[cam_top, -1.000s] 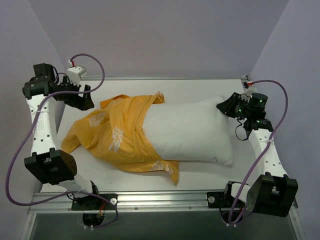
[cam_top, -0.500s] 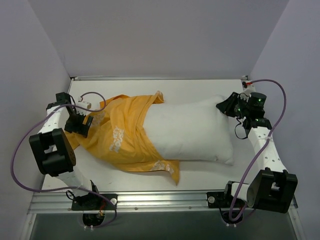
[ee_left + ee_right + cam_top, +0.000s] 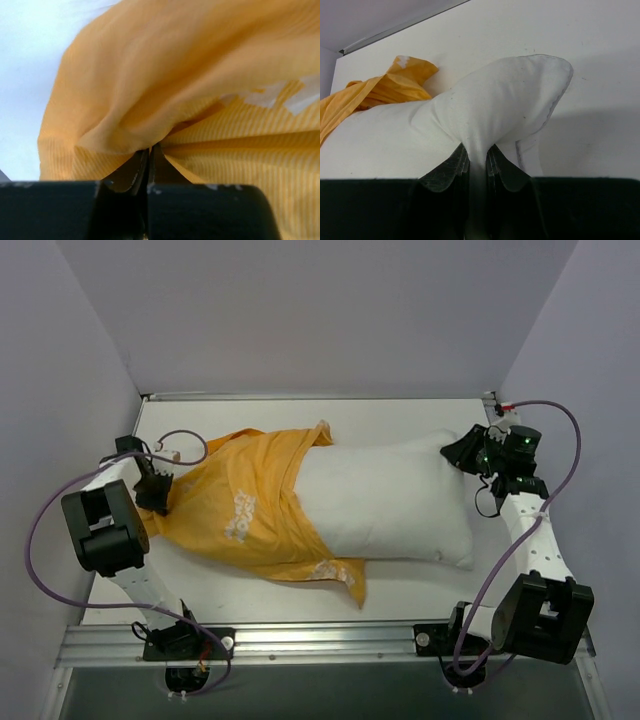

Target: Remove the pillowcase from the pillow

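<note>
The white pillow [image 3: 385, 502] lies across the table, its left half still inside the orange-yellow pillowcase [image 3: 240, 510]. My left gripper [image 3: 157, 497] is shut on the pillowcase's left end; the left wrist view shows bunched orange fabric [image 3: 190, 90] pinched between the closed jaws of my left gripper [image 3: 149, 150]. My right gripper [image 3: 462, 452] is shut on the pillow's far right corner; in the right wrist view white fabric [image 3: 510, 100] is squeezed between the fingers of my right gripper [image 3: 477, 150], and the pillowcase's edge [image 3: 385, 87] shows at the left.
The white table [image 3: 400, 420] is enclosed by grey walls at the back and both sides. A metal rail [image 3: 320, 640] runs along the near edge. Purple cables [image 3: 50, 510] loop beside each arm.
My left arm swung down from the back-left corner onto the pillowcase's left end and shut on the fabric. The pillow and cover shifted slightly right. The right gripper kept its hold.
</note>
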